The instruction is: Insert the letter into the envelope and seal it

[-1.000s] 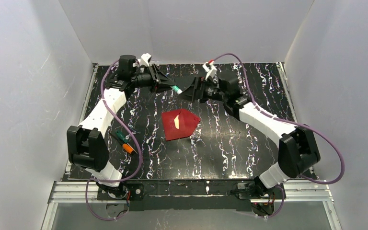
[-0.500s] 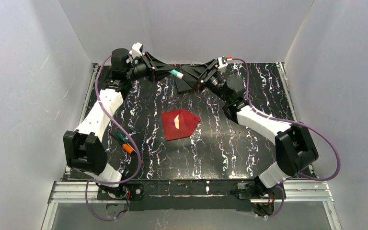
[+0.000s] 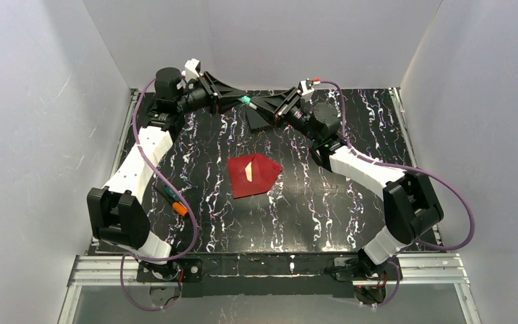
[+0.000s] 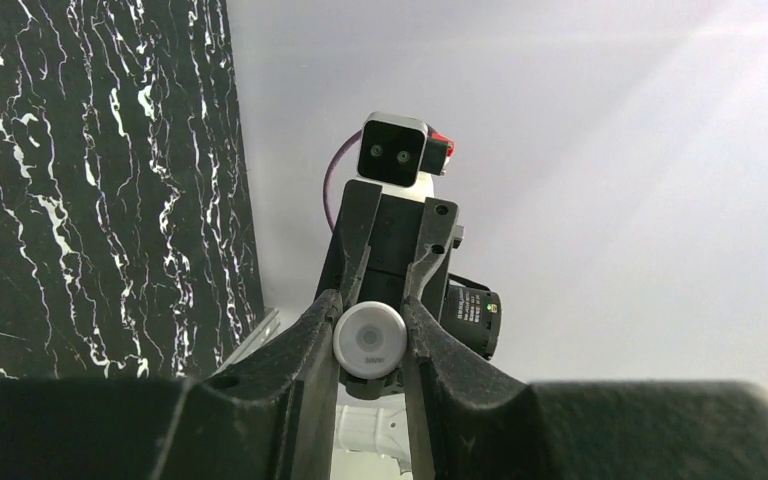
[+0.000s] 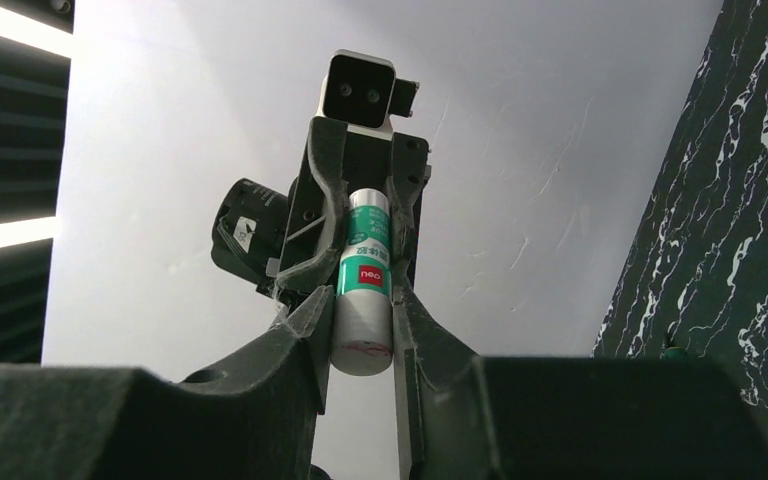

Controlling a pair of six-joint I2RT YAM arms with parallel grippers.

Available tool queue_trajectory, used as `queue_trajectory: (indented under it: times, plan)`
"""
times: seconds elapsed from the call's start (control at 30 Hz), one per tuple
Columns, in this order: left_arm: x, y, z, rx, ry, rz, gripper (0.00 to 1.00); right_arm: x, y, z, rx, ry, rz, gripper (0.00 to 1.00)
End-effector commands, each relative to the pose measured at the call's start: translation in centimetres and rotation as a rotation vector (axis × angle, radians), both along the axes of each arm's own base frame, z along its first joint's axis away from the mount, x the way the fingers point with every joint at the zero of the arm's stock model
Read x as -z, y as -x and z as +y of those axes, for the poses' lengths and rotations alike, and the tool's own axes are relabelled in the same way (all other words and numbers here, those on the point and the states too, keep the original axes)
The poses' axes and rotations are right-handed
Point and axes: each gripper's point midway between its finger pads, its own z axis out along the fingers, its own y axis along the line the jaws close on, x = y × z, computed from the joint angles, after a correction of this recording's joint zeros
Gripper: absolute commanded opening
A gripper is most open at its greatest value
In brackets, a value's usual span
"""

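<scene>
The dark red envelope [image 3: 255, 175] lies flat mid-table, and a pale strip of the letter [image 3: 249, 171] shows at its opening. Both arms are raised at the back, facing each other. My left gripper [image 3: 241, 100] [image 4: 370, 322] is shut on a green-and-white glue stick [image 3: 247, 102] [image 4: 370, 341], whose round white end faces the left wrist camera. My right gripper [image 3: 256, 104] [image 5: 362, 318] is shut on the other end of the glue stick [image 5: 365, 265], both fingers pressing its white cap. Neither gripper touches the envelope.
Orange and green pens [image 3: 175, 200] lie near the left arm. A dark block [image 3: 259, 120] sits at the back, under the two grippers. White walls [image 3: 34, 135] enclose the black marbled table [image 3: 324, 202] on three sides.
Both grippers rose toward the back wall. The right gripper came up to the glue stick held by the left and closed from wide open onto its cap end.
</scene>
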Motion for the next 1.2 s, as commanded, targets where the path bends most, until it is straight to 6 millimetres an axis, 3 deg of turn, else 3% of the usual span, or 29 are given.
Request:
queue_trajectory:
  times: [0.0,0.17,0.3,0.53,0.8,0.9,1.0,1.07,1.17]
  plan:
    - [-2.4,0.8,0.3,-0.015,0.017,-0.048,0.0,-5.1,1.4,-0.1,-0.034,-0.069,-0.144,0.29]
    - [-1.5,0.4,0.4,-0.027,0.023,0.009,0.0,-4.6,1.9,0.3,-0.058,-0.017,-0.187,0.01]
    - [-0.4,-0.5,1.8,-0.052,0.032,0.064,0.0,-3.3,2.4,0.3,-0.094,0.046,-0.234,0.01]
    - [1.4,-1.9,6.0,-0.137,0.042,0.103,0.0,-1.3,1.7,-2.1,-0.134,0.173,-0.318,0.01]
    - [2.2,-3.2,8.0,-0.2,0.037,0.109,0.0,0.3,1.4,-3.5,-0.179,0.219,-0.352,0.01]
    - [2.2,-3.5,7.4,-0.172,0.027,0.095,0.0,1.8,1.1,-3.6,-0.203,0.274,-0.342,0.01]
    - [1.8,-3.3,7.0,-0.164,-0.039,0.011,0.0,7.6,-1.6,-4.5,-0.114,0.577,-0.257,0.01]
    - [1.7,-2.9,7.2,-0.165,-0.088,-0.036,0.0,13.5,-3.3,-7.4,-0.043,0.868,-0.131,0.01]
    - [2.1,-2.3,7.1,-0.143,-0.117,-0.093,0.0,20.2,-3.8,-12.4,0.029,1.194,0.041,0.01]
